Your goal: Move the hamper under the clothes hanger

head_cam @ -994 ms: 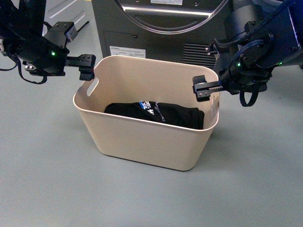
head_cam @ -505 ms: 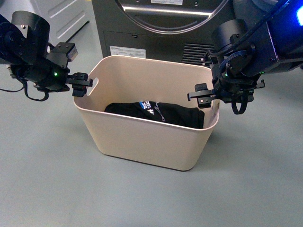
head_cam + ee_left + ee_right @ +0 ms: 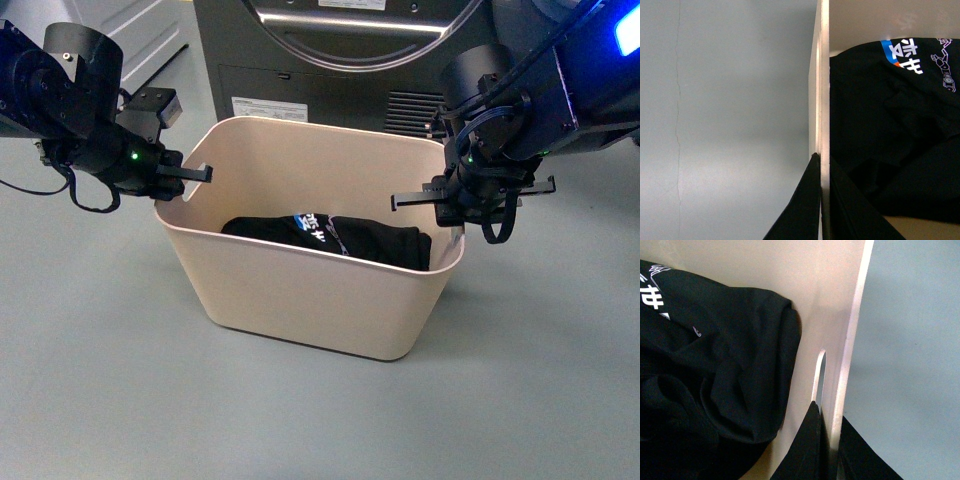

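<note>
The beige, round-cornered plastic hamper, standing on the grey floor before the dark grey dryer, is pinched at both short-wall rims: the left gripper and the right gripper are each closed with one finger inside and one outside. With only a folded black garment inside, it is judged light. Its smooth, thin walls may flex and slip, so holds at the rim by the slot handles are favoured.

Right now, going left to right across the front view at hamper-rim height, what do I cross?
Left claw astride the hamper's left wall → black garment lying inside → right claw astride its right wall.
</note>
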